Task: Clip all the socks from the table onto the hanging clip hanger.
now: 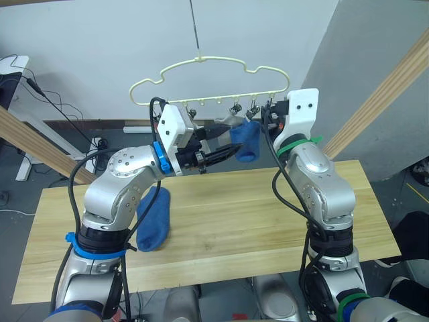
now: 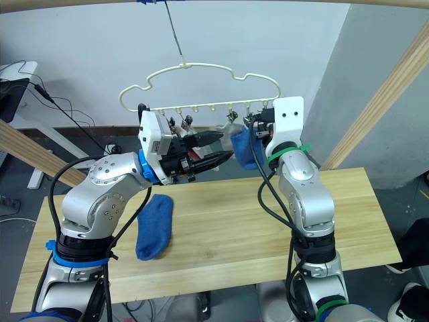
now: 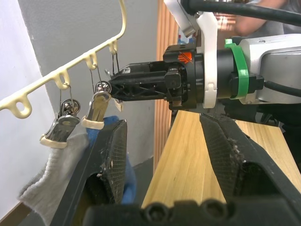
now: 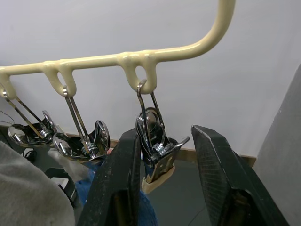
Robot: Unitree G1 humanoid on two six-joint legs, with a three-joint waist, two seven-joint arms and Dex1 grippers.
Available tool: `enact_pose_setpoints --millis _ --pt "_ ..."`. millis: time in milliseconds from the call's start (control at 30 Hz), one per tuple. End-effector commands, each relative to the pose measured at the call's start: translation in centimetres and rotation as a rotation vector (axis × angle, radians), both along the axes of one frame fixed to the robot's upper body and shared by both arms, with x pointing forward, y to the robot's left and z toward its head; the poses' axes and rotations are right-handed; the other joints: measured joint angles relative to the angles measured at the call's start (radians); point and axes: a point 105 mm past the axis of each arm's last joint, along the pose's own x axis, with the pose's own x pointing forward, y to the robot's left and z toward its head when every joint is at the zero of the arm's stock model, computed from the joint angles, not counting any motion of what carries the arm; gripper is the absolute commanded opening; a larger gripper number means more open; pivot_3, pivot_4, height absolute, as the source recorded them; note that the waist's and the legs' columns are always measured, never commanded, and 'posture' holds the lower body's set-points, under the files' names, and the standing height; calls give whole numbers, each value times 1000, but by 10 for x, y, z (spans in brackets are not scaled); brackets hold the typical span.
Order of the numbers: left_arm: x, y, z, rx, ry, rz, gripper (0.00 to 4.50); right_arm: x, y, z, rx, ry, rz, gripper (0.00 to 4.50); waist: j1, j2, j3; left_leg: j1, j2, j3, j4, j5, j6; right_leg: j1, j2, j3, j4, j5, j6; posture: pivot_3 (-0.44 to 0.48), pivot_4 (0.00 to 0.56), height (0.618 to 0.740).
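The pale yellow clip hanger [image 1: 201, 62] hangs above the table's [image 1: 268, 221] far edge. At its right end a blue sock [image 1: 247, 142] hangs from the clips, with a grey sock [image 3: 47, 183] beside it. My right gripper [image 4: 162, 132] is raised to the hanger, open, its fingers flanking the last metal clip [image 4: 155, 141] above the blue sock. My left gripper [image 1: 224, 149] is open and points at the hanging blue sock from the left, one finger [image 3: 110, 155] close against it. A second blue sock [image 1: 153, 218] lies flat on the table's left part.
Thick wooden frame poles slant down at the left [image 1: 33, 144] and right [image 1: 382, 94] of the table. Few clips [image 1: 201, 107] hang along the hanger's left half. Cables and a desk [image 1: 13, 74] stand on the floor at far left.
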Motion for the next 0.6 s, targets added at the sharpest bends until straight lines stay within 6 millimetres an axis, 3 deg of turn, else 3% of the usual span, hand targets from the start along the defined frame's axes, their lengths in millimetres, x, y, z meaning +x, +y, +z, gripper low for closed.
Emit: enact_pose_setpoints --millis 33,600 --pt "-6 -5 7 -6 -48 -24 2718 -9 1 21 18 -76 10 1735 0 0 0 0 0 0 0 0 0 0 0 0 0 0 0 -230 286 733" --pt "-5 -5 3 -2 -45 -17 2718 -12 6 12 -1 -39 5 1735 -2 0 0 0 0 0 0 0 0 0 0 0 0 0 0 -231 279 733"
